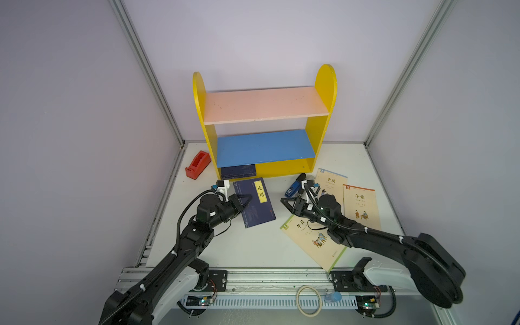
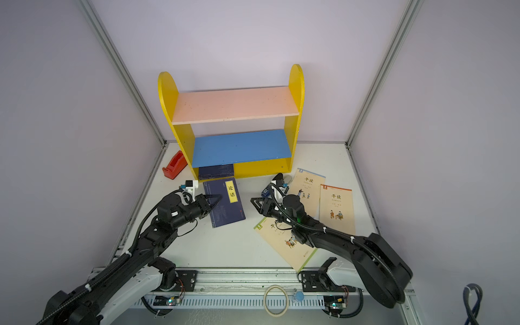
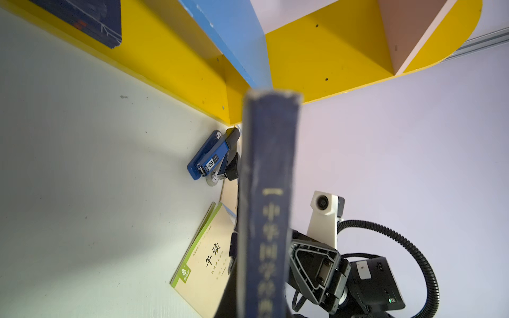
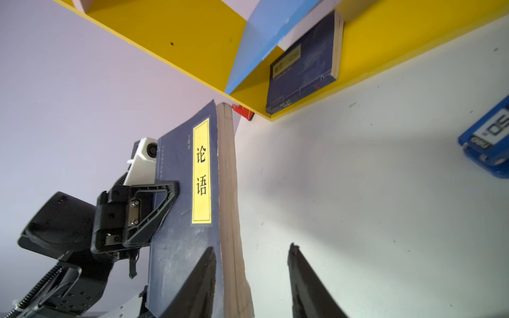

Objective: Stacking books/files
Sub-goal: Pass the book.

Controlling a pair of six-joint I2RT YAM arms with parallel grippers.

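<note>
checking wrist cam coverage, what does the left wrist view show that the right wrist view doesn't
Left wrist only: a cream book flat on the table, and the held navy book seen spine-on. Right wrist only: that book's yellow-labelled cover, the left gripper shut on it, and the red tape dispenser. Both: the yellow shelf, a second navy book on its bottom board, and the blue stapler.

Navy book [image 1: 259,213], yellow label [image 1: 260,192]; cream books [image 1: 361,205], cartoon figures; shelf [image 1: 324,84] yellow, pink, blue.
</note>
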